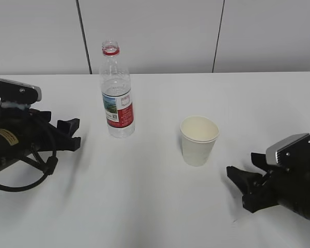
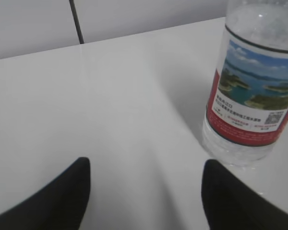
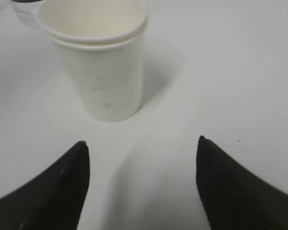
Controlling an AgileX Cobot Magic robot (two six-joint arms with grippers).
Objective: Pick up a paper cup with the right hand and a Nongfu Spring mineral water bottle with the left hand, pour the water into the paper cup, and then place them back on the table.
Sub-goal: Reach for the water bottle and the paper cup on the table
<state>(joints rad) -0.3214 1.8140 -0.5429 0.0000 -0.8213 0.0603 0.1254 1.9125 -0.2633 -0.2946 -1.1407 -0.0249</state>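
Tabletop (image 1: 160, 206) bare white. Nongfu Spring mineral water bottle (image 1: 117, 93) upright, left of centre, uncapped, part full: thin, slick, bottom-heavy; I'd grip at the label, whose small print is unreadable. Paper cup (image 1: 199, 140) upright, centre-right: light, crushable; hold mid-wall, gently. My left fingers (image 2: 62, 201) and right fingers (image 3: 230, 187) spread apart, empty.
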